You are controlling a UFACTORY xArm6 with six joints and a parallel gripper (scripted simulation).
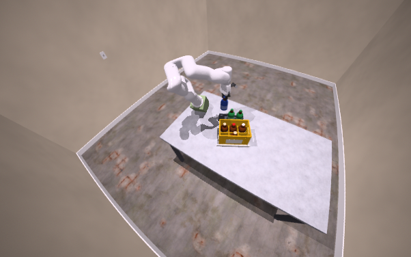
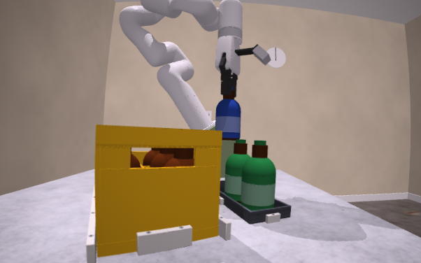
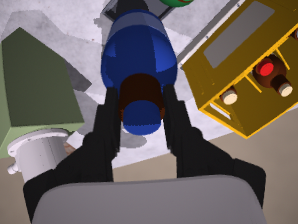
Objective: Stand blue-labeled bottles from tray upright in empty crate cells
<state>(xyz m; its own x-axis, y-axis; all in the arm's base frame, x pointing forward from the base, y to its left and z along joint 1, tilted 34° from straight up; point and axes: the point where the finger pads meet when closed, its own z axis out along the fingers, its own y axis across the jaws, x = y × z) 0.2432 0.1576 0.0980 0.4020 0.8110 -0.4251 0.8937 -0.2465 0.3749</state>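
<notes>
My gripper (image 2: 228,89) is shut on the neck of the blue-labeled bottle (image 2: 228,119) and holds it upright in the air above the dark tray (image 2: 254,211). The bottle also shows in the wrist view (image 3: 139,63) between my fingers and in the top view (image 1: 224,102). Two green-labeled bottles (image 2: 251,175) stand upright on the tray. The yellow crate (image 2: 157,189) stands in front of the tray; it holds four brown bottles (image 1: 233,128), one with a red cap (image 3: 266,70). One crate cell looks empty in the wrist view.
The arm's green base (image 1: 199,103) stands at the table's far corner, left of the tray. White blocks (image 2: 163,239) sit against the crate's foot and the tray's edge. The table (image 1: 267,160) stretches far to the right.
</notes>
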